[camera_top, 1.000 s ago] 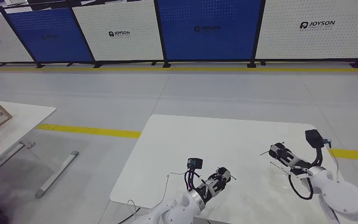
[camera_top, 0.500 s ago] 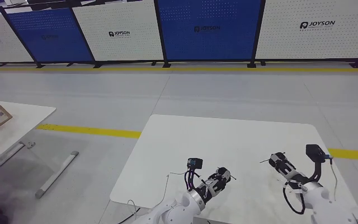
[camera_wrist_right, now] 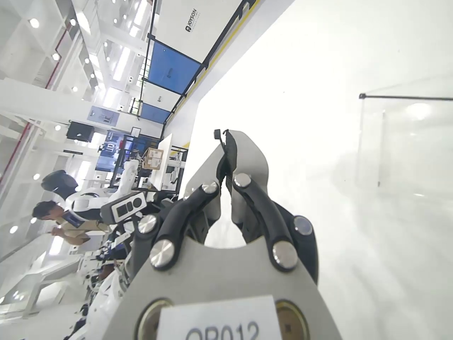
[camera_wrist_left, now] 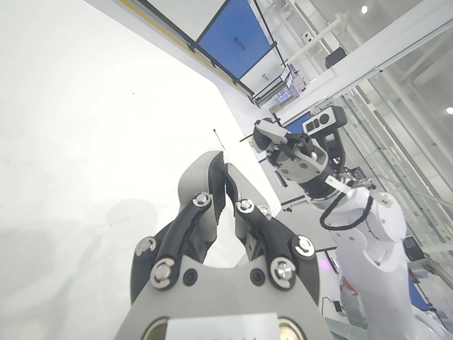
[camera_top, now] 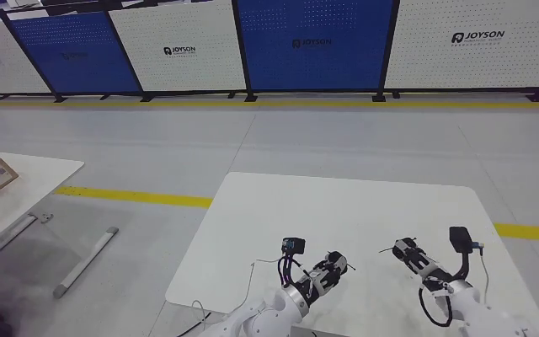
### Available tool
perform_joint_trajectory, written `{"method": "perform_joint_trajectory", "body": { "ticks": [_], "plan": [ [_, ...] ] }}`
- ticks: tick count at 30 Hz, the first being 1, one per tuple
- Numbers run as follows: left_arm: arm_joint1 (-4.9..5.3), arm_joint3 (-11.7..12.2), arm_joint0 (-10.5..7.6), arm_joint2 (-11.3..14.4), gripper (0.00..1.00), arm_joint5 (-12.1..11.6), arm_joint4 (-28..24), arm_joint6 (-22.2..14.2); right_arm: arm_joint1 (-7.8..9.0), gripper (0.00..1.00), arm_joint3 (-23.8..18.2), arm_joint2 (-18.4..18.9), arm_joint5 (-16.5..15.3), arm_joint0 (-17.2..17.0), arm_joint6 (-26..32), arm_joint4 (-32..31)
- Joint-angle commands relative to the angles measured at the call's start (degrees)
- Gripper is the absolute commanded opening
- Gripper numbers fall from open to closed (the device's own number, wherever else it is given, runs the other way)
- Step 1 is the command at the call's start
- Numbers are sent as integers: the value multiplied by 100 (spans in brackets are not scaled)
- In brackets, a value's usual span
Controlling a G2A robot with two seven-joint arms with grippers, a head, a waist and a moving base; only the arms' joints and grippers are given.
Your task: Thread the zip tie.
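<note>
Left wrist view shows the left gripper [camera_wrist_left: 223,160] with its fingers pressed together on a thin black zip tie [camera_wrist_left: 218,139]. The tie's short end pokes out past the fingertips above the white table [camera_wrist_left: 88,90]. Well apart across the table, the right gripper [camera_wrist_right: 225,141] is likewise pinched tight on a second zip tie [camera_wrist_right: 217,133], whose small head sits just beyond its fingertips.
</note>
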Motion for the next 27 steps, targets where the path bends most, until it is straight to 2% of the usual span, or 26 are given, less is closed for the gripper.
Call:
{"method": "perform_joint_trajectory", "body": {
  "ticks": [1, 5, 16, 19, 21, 24, 27],
  "plan": [
    [0, 0, 0, 0, 0, 0, 0, 0, -21, 0, 49, -44, -25, -44, -98, 39],
    [0, 0, 0, 0, 0, 0, 0, 0, -44, 0, -57, -171, -3, -225, -234, -222],
    [0, 0, 0, 0, 0, 0, 0, 0, -46, 0, -79, -178, -18, -231, -240, -251],
    [0, 0, 0, 0, 0, 0, 0, 0, -78, 0, -6, -165, -284, -270, -268, 75],
    [0, 0, 0, 0, 0, 0, 0, 0, -114, 0, 82, -202, -625, -321, -240, 475],
    [0, 0, 0, 0, 0, 0, 0, 0, -158, 0, 163, -257, -959, -388, -422, 668],
    [0, 0, 0, 0, 0, 0, 0, 0, -197, 0, 111, -402, -1094, -464, -641, 548]
  ]
}}
